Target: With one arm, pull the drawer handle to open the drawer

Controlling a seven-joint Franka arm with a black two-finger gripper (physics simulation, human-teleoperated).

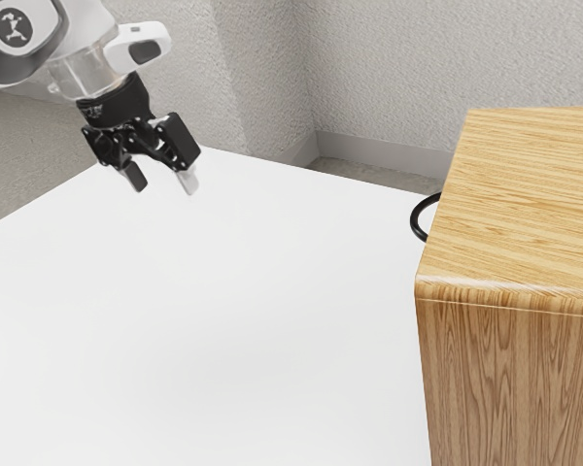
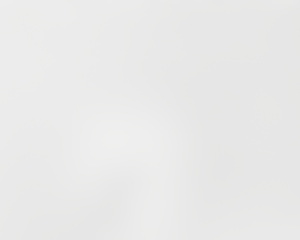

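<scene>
Exterior view shows your gripper (image 1: 161, 182) open and empty, well apart from the black handle (image 1: 421, 216); align both fingers around it before closing.

Table (image 1: 223, 320) spans the exterior view's left and centre. Drawer cabinet (image 1: 525, 291) is at the exterior view's right, against the table's end; can't tell whether it stands on the table or beside it. Drawer handle (image 1: 420, 218) sticks out of the cabinet's side over the table. Gripper (image 1: 163, 183) hangs above the table's far part at upper left, well apart from handle and cabinet. Wall (image 1: 369, 68) stands behind the table.
</scene>
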